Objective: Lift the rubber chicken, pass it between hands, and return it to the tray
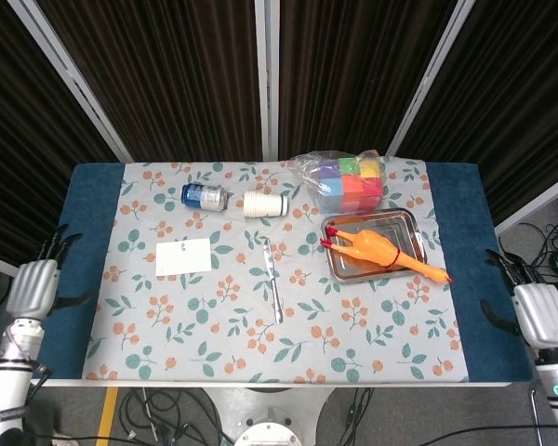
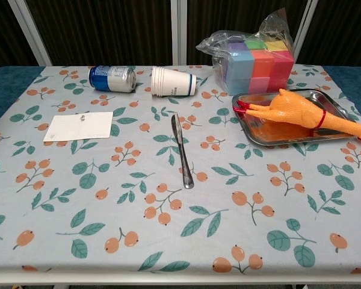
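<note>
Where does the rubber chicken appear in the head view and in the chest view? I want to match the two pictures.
Head view: the rubber chicken lies in the metal tray, right of centre, with its neck sticking out over the tray's right corner.
Chest view: the rubber chicken lies in the tray at the right edge, upper half.
Shared landmark: the bag of coloured blocks, just behind the tray in both.
</note>
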Robot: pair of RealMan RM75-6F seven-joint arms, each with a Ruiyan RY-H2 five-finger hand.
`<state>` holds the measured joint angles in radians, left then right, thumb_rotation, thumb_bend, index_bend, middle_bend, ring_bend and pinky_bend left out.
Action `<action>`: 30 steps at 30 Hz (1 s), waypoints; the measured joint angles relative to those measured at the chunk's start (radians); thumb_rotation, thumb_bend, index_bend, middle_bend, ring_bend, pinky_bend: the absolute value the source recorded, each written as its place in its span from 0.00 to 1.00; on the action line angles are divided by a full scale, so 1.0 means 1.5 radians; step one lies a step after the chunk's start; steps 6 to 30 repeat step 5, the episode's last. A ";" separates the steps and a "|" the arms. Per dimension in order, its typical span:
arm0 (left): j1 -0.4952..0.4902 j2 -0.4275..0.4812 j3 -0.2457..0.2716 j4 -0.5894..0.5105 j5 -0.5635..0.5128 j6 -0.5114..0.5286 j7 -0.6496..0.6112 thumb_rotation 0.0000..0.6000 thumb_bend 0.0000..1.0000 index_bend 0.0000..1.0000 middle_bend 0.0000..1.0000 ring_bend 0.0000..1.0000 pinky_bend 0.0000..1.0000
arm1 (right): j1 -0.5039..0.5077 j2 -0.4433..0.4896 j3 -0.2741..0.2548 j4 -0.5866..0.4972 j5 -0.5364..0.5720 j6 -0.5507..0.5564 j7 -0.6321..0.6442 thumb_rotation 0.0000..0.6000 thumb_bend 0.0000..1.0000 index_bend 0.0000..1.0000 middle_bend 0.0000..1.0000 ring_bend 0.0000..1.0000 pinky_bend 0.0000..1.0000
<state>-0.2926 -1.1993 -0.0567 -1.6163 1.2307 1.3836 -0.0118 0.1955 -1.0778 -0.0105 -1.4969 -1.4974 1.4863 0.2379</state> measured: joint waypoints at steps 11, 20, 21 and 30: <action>0.062 -0.020 0.023 -0.011 0.026 0.098 0.055 1.00 0.16 0.19 0.11 0.09 0.19 | -0.058 -0.007 -0.023 -0.014 -0.022 0.055 -0.007 1.00 0.31 0.06 0.21 0.08 0.19; 0.062 -0.020 0.023 -0.011 0.026 0.098 0.055 1.00 0.16 0.19 0.11 0.09 0.19 | -0.058 -0.007 -0.023 -0.014 -0.022 0.055 -0.007 1.00 0.31 0.06 0.21 0.08 0.19; 0.062 -0.020 0.023 -0.011 0.026 0.098 0.055 1.00 0.16 0.19 0.11 0.09 0.19 | -0.058 -0.007 -0.023 -0.014 -0.022 0.055 -0.007 1.00 0.31 0.06 0.21 0.08 0.19; 0.062 -0.020 0.023 -0.011 0.026 0.098 0.055 1.00 0.16 0.19 0.11 0.09 0.19 | -0.058 -0.007 -0.023 -0.014 -0.022 0.055 -0.007 1.00 0.31 0.06 0.21 0.08 0.19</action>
